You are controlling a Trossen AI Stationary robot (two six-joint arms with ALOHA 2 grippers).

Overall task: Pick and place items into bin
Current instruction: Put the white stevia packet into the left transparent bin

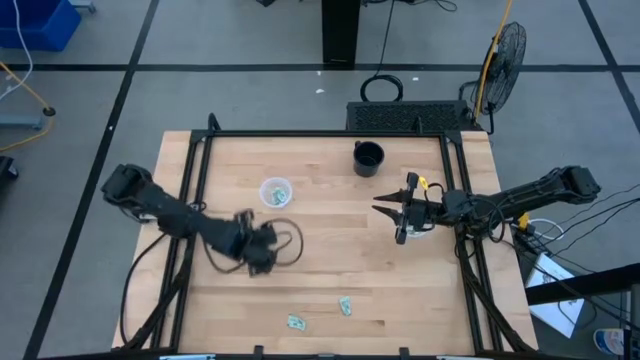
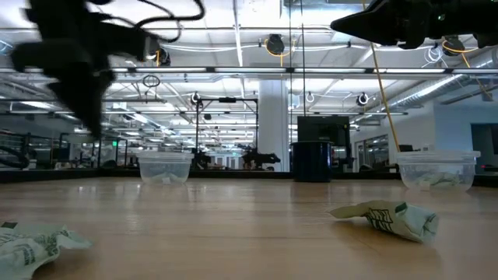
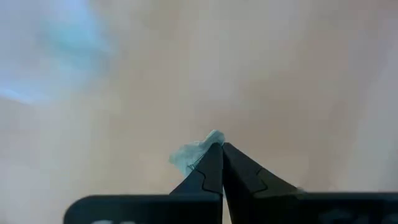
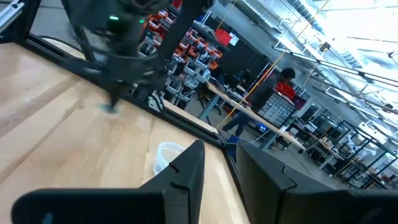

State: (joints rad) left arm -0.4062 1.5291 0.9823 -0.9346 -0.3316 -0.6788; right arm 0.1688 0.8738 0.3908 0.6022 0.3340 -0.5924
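Observation:
The items are small pale green-teal crinkled wrapped pieces. Two lie on the wood near the table's near edge (image 1: 296, 322) (image 1: 345, 305), and show close up in the low view (image 2: 389, 216) (image 2: 31, 245). My left gripper (image 1: 262, 248) is left of the table's middle, shut on another piece (image 3: 189, 154). Its blurred arm stands above the tabletop in the low view (image 2: 85, 85). A clear cup (image 1: 275, 192) holds more green pieces. My right gripper (image 1: 378, 205) is open, raised beside a second clear cup (image 1: 415, 230) at the right. My left gripper (image 3: 221, 145) pinches a wrapped piece between its two fingertips. The crinkled wrapper (image 3: 198, 149) sticks out just past and beside the tips. The fingers hide the rest of the piece. The right wrist view shows the piece as a teal speck (image 4: 112, 107) under the gripper.
A black cup (image 1: 368, 158) stands near the far edge, right of centre. A dark frame (image 1: 320, 133) rims the table. Cables (image 1: 290, 240) loop around the left arm. Bare wood lies between the two arms and along the near edge around the loose pieces.

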